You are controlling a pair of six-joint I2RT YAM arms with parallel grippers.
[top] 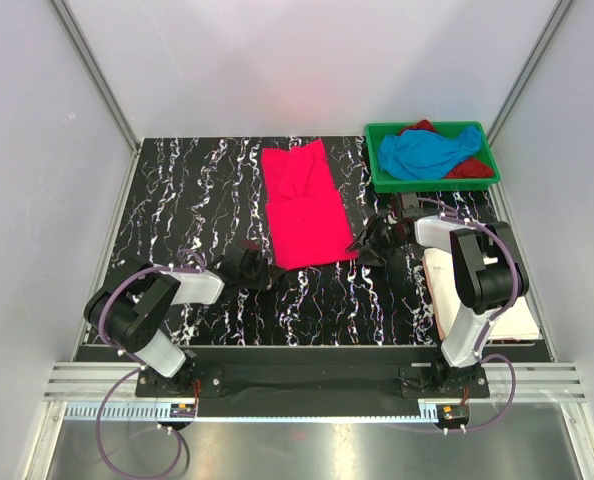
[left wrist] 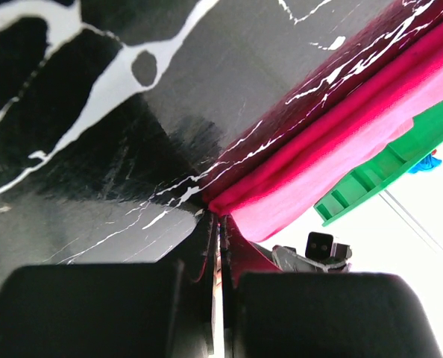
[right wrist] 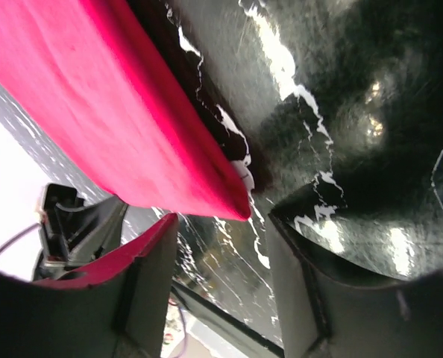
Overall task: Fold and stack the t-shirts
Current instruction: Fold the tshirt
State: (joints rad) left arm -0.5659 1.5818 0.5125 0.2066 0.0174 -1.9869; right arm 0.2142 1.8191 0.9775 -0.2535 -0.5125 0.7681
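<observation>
The hot pink t-shirt (top: 302, 205) is lying flat at the table's middle, folded into a long strip running from 12 to 6 o'clock. The sky blue t-shirt (top: 427, 152) is sitting crumpled on the dark red t-shirt (top: 472, 168) in the green tray (top: 377, 160) at 1 o'clock. The white t-shirt (top: 517, 318) is lying folded at 4 o'clock.

Bright, even overhead light; white glare on the glossy marbled tabletop (right wrist: 371, 97); blurred, soft foreground in the 2 wrist views

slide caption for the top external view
Left gripper pinching, right gripper open at, near corners of the hot pink t-shirt; blue t-shirt in green tray.
</observation>
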